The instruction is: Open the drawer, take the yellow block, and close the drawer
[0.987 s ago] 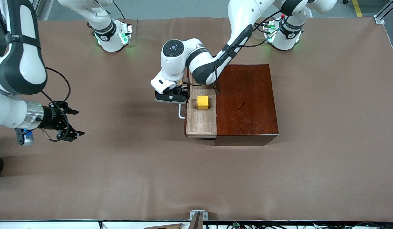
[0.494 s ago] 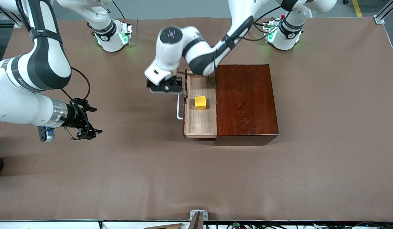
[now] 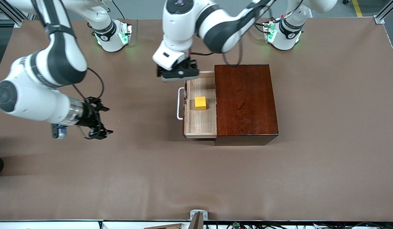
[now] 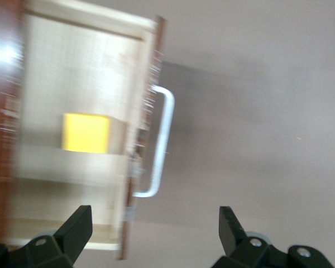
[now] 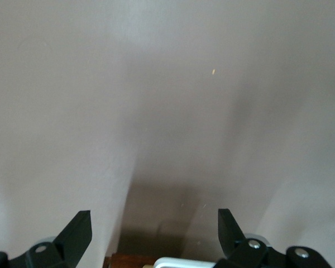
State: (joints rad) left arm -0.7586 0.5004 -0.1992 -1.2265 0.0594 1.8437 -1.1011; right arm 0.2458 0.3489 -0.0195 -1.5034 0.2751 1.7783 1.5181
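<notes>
The drawer (image 3: 199,122) is pulled out of the mahogany box (image 3: 245,101) toward the right arm's end, with its white handle (image 3: 180,103) free. The yellow block (image 3: 200,103) rests on the pale tray floor, close to the box. My left gripper (image 3: 179,73) hangs open and empty over the drawer's corner nearest the robots' bases. In the left wrist view the block (image 4: 86,133) and the handle (image 4: 159,142) lie below the open left gripper (image 4: 154,234). My right gripper (image 3: 106,121) is open above bare table, facing the handle (image 5: 184,262) from a distance.
A brown cloth (image 3: 196,178) covers the whole table. The two arm bases (image 3: 112,35) (image 3: 284,33) stand along the edge farthest from the front camera. A small metal bracket (image 3: 198,214) sits at the table's edge nearest that camera.
The left gripper has left the handle, risen and moved toward the robots' bases. The right arm has swung toward the drawer. The drawer and block have come slightly further out.
</notes>
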